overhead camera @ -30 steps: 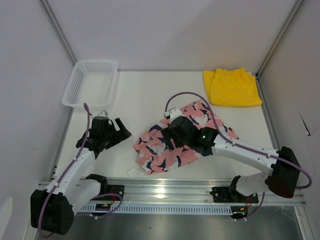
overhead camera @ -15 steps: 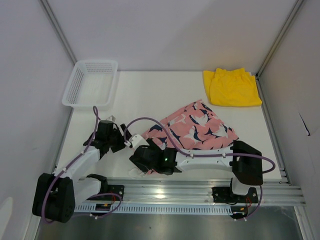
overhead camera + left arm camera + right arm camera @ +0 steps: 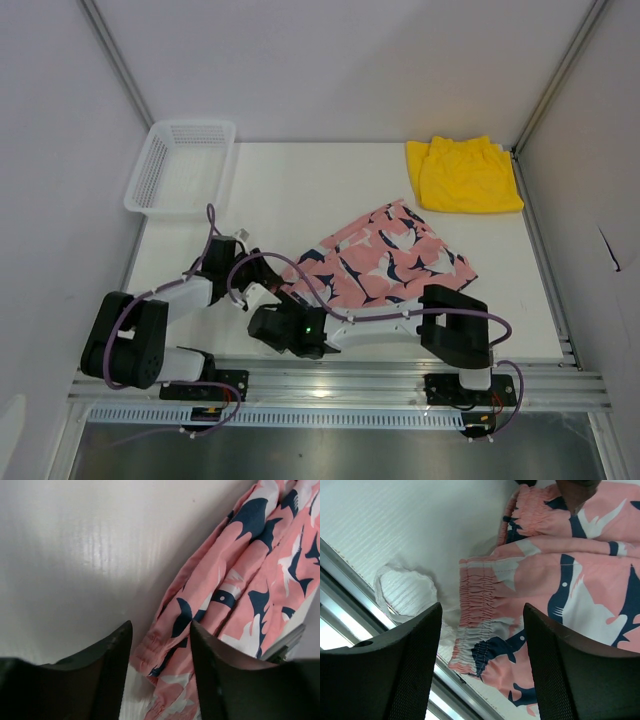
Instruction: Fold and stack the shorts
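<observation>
The pink shorts with a navy-and-white print lie spread in the middle of the table. Their gathered waistband end points to the near left. My left gripper is at that end's left edge; in the left wrist view the pink shorts have a bunched corner between the open jaws of the left gripper. My right gripper hovers low over the near waistband. In its view the right gripper stands open astride the elastic band of the pink shorts. The yellow shorts lie folded at the far right corner.
A white mesh basket stands at the far left. A white cord loop lies on the table beside the waistband. The metal rail runs along the table's near edge, close under the right gripper. Enclosure walls stand on both sides.
The right gripper has swept from over the middle of the pink shorts to their near-left waistband. The left gripper moved right to the same end. Both sets of jaws have narrowed.
</observation>
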